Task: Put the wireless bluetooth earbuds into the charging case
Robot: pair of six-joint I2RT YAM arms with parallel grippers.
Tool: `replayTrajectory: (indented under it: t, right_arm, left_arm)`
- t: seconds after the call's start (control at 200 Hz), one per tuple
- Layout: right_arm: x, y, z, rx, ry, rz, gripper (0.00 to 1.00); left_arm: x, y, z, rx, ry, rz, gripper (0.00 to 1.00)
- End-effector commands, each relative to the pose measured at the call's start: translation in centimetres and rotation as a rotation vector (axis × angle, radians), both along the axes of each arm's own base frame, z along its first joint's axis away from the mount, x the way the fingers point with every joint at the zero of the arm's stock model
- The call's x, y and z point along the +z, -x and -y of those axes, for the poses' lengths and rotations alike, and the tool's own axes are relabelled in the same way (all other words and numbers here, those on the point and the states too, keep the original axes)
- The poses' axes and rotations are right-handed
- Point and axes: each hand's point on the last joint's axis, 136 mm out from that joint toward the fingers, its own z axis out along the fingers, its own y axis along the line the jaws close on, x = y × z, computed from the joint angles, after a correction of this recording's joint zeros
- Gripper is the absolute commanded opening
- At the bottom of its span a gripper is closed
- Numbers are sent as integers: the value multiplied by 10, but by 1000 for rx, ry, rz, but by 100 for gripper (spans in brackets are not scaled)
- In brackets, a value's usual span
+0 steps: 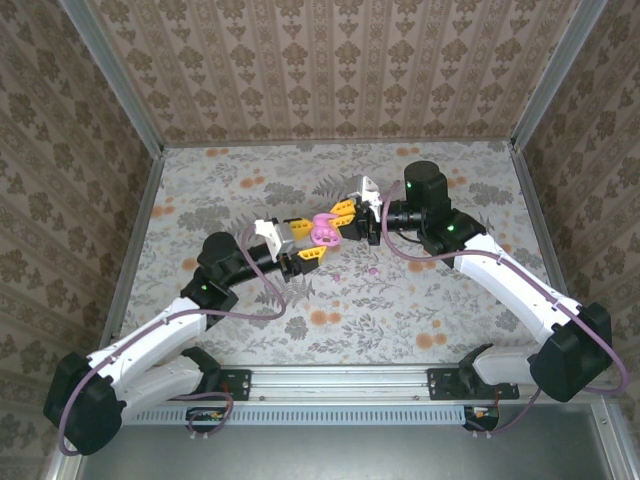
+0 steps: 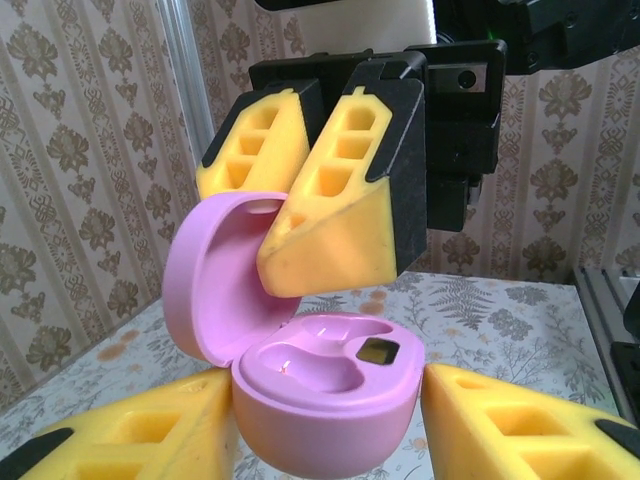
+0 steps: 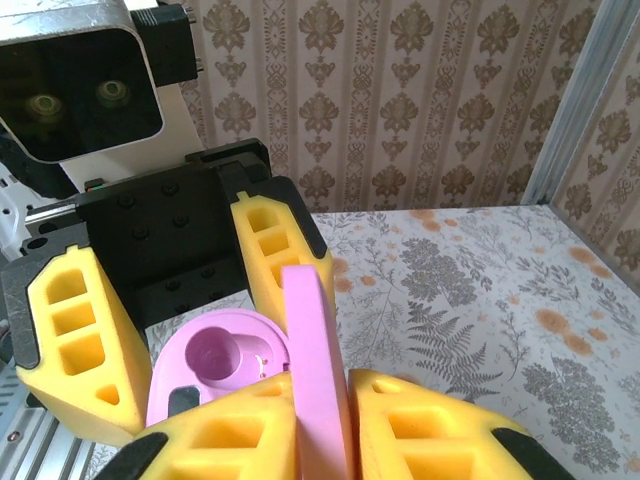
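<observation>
The pink charging case point(image 1: 325, 231) hangs open above the table, between both grippers. Its base point(image 2: 320, 365) faces up with two empty sockets and a small dark window. My left gripper point(image 2: 328, 400) is open, one yellow finger on each side of the base, with a slit of daylight at the right finger point(image 2: 520, 425). My right gripper point(image 3: 322, 390) is shut on the raised lid point(image 3: 312, 330), pinching it edge-on. The same lid point(image 2: 205, 270) stands up at the left of the base. The wireless bluetooth earbuds lie on the tablecloth.
The floral tablecloth point(image 1: 400, 300) runs to aluminium rails on each side point(image 1: 140, 230) and to patterned walls behind. Both arms reach in from the near edge and meet near the table's middle. Open cloth lies to the far right point(image 3: 520, 300).
</observation>
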Motion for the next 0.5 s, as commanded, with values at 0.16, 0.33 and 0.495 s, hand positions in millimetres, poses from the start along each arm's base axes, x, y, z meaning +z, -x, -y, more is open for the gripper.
replayTrajectory:
  t: [0.16,0.33,0.495]
  right_arm:
    - [16,7,0,13,-35,39,17]
    - [15,6,0,9,-32,39,16]
    - [15,7,0,14,-31,40,15]
  left_arm:
    - [10,1,4,-24,3,13,52]
    - [8,0,4,-22,-1,10,52]
    - [6,0,6,-34,-15,0,48]
